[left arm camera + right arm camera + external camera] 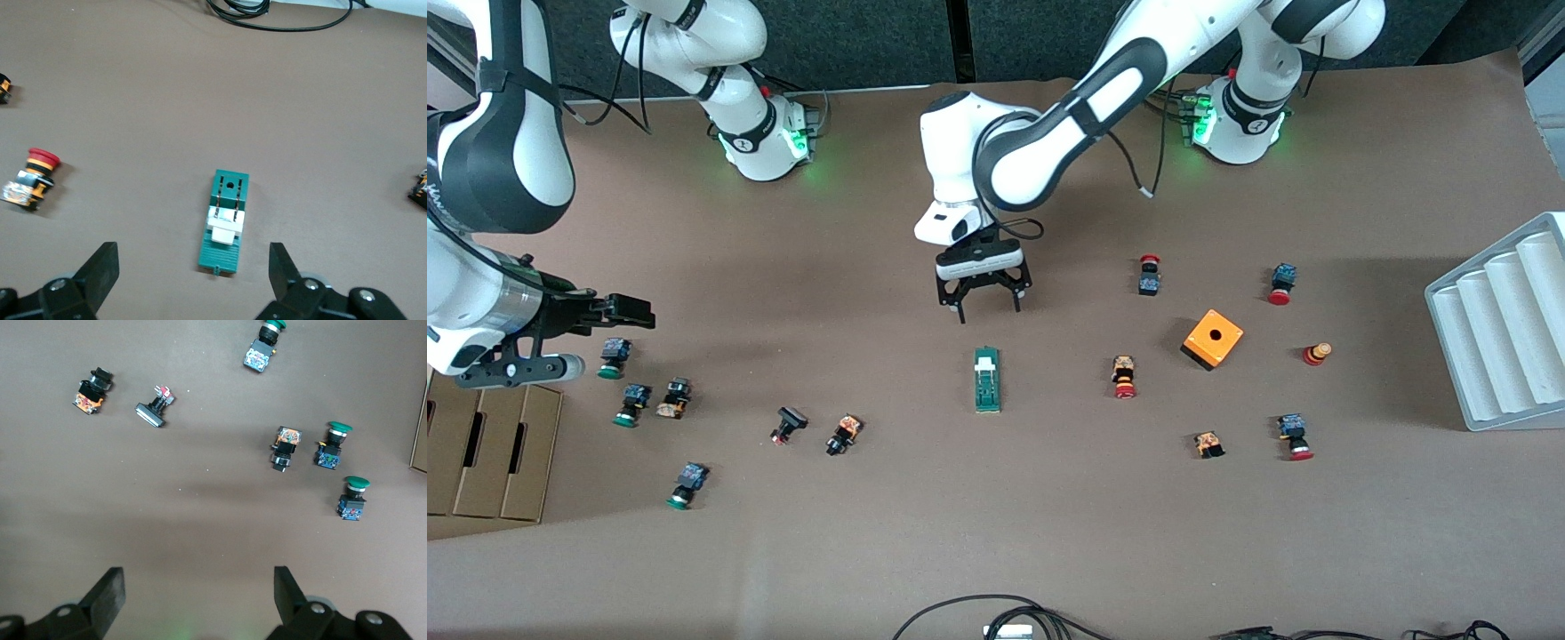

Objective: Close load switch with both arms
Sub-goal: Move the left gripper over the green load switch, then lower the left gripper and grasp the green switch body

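The load switch (987, 380) is a narrow dark-green block with a white lever piece (225, 223). It lies flat near the middle of the table, also seen in the left wrist view (225, 222). My left gripper (989, 311) hangs open over the table just off the switch's lever end, apart from it. In its wrist view the left gripper (192, 260) holds nothing, and the switch lies ahead between the lines of its fingers. My right gripper (633, 311) is open and empty, over the right arm's end of the table by the green-capped buttons. Only bare table shows within the right gripper (198, 581).
Green-capped push buttons (624, 404) are scattered toward the right arm's end, red-capped ones (1125, 377) toward the left arm's end. An orange cube with a hole (1213, 339), a grey ridged tray (1498, 338), cardboard boxes (489, 449) and cables (996, 613) at the near edge also show.
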Robot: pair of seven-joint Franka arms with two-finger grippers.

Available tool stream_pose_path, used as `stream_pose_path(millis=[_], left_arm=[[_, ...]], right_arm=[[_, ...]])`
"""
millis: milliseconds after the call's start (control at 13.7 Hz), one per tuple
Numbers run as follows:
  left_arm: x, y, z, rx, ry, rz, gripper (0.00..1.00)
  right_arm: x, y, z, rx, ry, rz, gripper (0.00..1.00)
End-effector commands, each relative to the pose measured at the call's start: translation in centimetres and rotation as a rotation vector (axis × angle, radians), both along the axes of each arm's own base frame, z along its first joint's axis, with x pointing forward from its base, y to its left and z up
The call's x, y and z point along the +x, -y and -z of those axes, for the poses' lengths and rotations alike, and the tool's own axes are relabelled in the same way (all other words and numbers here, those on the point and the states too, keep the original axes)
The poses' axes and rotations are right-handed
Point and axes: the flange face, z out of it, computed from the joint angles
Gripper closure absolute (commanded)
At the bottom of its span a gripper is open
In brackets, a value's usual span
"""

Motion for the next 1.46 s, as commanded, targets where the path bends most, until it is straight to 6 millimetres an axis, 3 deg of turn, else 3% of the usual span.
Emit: stream_pose_path(millis=[0, 586, 732, 879, 1098, 1391], left_arm=[[-2.0, 1.7, 2.6, -0.057, 0.090, -0.032, 0.01], [-4.3, 1.3, 13.3, 0.072, 0.301, 0.134, 0.06], [-4.8, 1.3, 14.5, 0.013, 0.355, 0.090, 0.06], [-6.7, 1.5, 17.0, 0.039, 0.405, 0.085, 0.08], [-5.8, 0.4, 20.1, 0.000, 0.530, 0.082, 0.16], [-5.4, -0.4, 22.2, 0.021, 0.587, 0.116, 0.22]], right_arm=[[0.6, 0.4, -0.3, -0.001, 0.007, -0.002, 0.00], [0.7, 0.3, 0.3, 0.013, -0.002, -0.009, 0.00], [0.8, 0.4, 0.6, 0.014, -0.007, -0.007, 0.00], [0.7, 0.4, 0.6, 0.013, -0.010, -0.008, 0.00], [0.6, 0.4, 0.9, 0.013, -0.024, -0.008, 0.01], [0.7, 0.6, 0.8, 0.013, -0.019, -0.005, 0.00]])
